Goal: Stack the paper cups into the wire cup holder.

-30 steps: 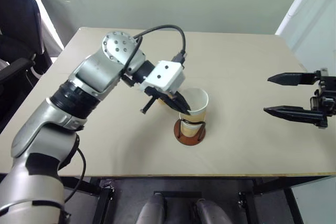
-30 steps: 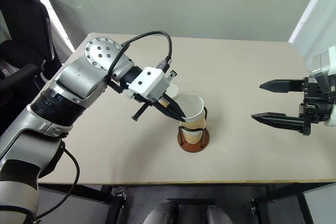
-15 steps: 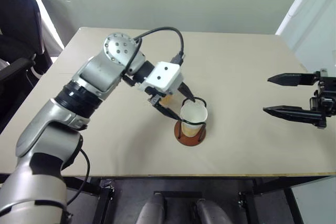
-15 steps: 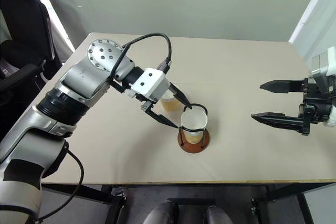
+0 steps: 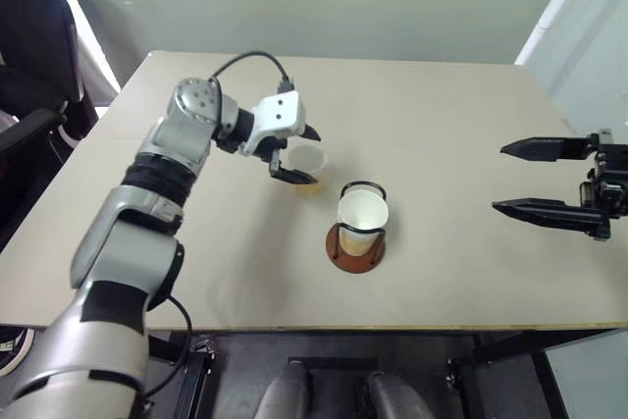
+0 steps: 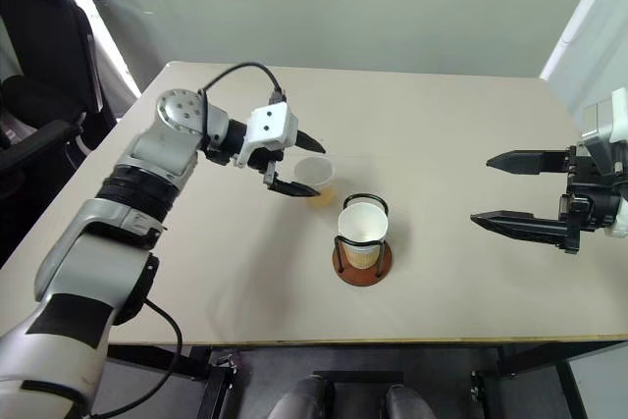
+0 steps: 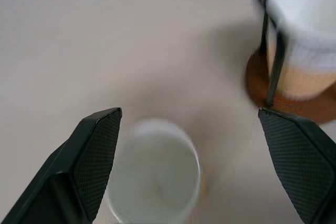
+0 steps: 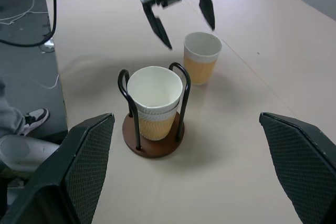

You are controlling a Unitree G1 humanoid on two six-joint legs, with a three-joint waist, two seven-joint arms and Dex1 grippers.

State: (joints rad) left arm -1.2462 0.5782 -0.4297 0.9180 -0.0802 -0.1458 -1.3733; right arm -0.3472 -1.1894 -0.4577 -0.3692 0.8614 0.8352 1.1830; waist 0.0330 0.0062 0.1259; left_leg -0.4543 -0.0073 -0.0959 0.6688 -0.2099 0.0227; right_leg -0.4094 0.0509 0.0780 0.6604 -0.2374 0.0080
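Note:
The wire cup holder [image 5: 345, 254], a reddish-brown disc with black wire loops, stands near the table's middle. A paper cup [image 5: 362, 213] sits upright inside it, and a second rim line under its top hints at another cup nested below. One loose paper cup [image 5: 307, 159] stands upright just behind and to the left of the holder. My left gripper [image 5: 302, 154] hangs open over this loose cup, with a finger [image 7: 97, 150] on each side, and I see no contact. My right gripper [image 5: 498, 178] is open and empty, far to the right of the holder.
The beige table [image 5: 451, 105] has bare room behind and to the right of the holder. A dark chair [image 5: 25, 66] stands off the table's left edge. The front edge [image 5: 392, 326] lies close below the holder.
My left gripper opened and let go of the cup, which now sits in the holder. It then drew back and to the left, over the loose cup. The right arm has not moved.

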